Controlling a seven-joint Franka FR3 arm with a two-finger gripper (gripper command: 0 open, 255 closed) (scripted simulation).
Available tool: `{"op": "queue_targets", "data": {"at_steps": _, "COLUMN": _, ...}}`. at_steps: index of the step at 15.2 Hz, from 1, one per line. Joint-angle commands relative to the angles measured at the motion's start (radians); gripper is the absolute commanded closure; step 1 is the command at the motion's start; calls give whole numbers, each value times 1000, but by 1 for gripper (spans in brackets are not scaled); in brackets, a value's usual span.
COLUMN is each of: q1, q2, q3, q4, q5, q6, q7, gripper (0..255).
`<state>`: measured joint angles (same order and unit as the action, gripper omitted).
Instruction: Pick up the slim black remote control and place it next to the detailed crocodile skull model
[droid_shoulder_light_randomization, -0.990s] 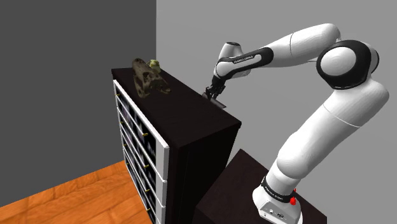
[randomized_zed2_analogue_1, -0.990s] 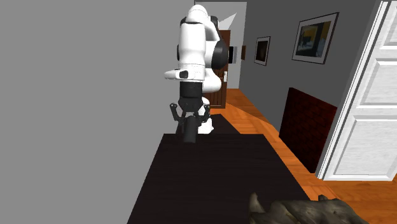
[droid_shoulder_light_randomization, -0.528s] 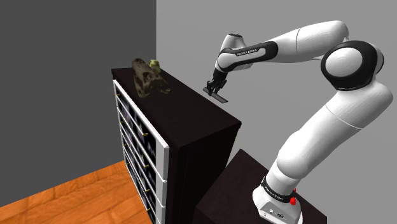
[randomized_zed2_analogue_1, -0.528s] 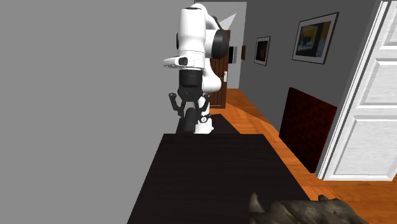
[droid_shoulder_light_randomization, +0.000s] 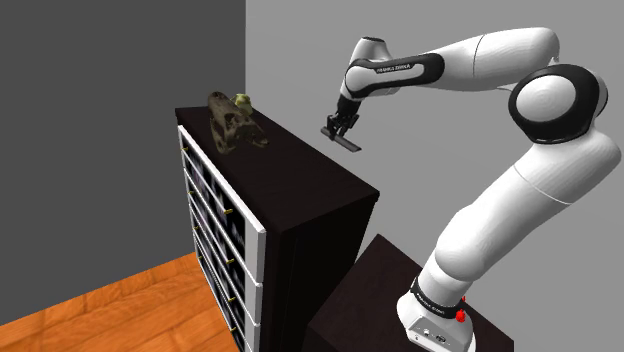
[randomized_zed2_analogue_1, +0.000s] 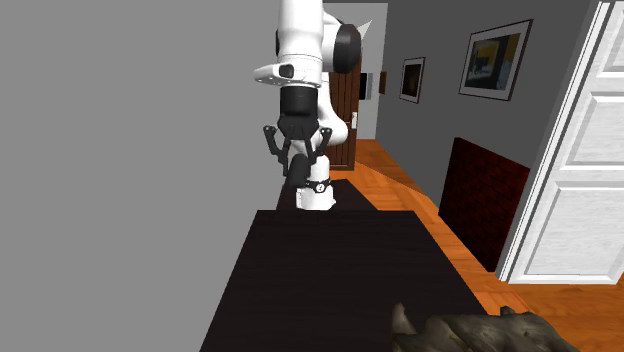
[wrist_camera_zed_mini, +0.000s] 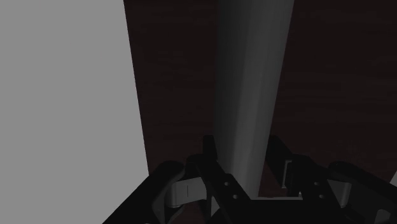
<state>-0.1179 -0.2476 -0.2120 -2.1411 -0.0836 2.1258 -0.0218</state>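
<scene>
The slim black remote (droid_shoulder_light_randomization: 346, 143) hangs in the air above the near end of the dark cabinet top (droid_shoulder_light_randomization: 285, 165), and my gripper (droid_shoulder_light_randomization: 338, 128) is shut on it. In the second exterior view the gripper (randomized_zed2_analogue_1: 298, 166) holds the remote (randomized_zed2_analogue_1: 300, 174) well above the cabinet top (randomized_zed2_analogue_1: 330, 265). In the wrist view the remote (wrist_camera_zed_mini: 251, 95) runs as a long dark bar out from between the fingers (wrist_camera_zed_mini: 210, 159). The brownish crocodile skull (droid_shoulder_light_randomization: 233, 121) lies at the far end of the top, far from the gripper; the skull (randomized_zed2_analogue_1: 480, 330) is also at the second exterior view's lower edge.
The cabinet has a white-framed drawer front (droid_shoulder_light_randomization: 222, 235) facing the shoulder view's left. A grey wall (droid_shoulder_light_randomization: 400, 170) runs along its other side. The robot's stand (droid_shoulder_light_randomization: 400, 300) is at the cabinet's near end. A white door (randomized_zed2_analogue_1: 580, 150) and a low dark unit (randomized_zed2_analogue_1: 480, 200) stand across the wooden floor.
The arm has risen, lifting the remote higher above the cabinet's near end. The fingers stay shut on it. The skull has not moved.
</scene>
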Motion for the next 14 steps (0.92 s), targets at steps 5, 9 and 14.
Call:
{"op": "queue_targets", "data": {"at_steps": 5, "q1": 2, "q2": -11, "q3": 4, "q4": 71, "q5": 1, "q6": -82, "q7": 0, "gripper": 255}}
{"op": "queue_targets", "data": {"at_steps": 9, "q1": 3, "q2": -11, "q3": 6, "q4": 124, "q5": 3, "q6": -135, "q7": -2, "gripper": 255}}
{"op": "queue_targets", "data": {"at_steps": 14, "q1": 4, "q2": -7, "q3": 8, "q4": 195, "q5": 5, "q6": -203, "q7": -5, "gripper": 255}}
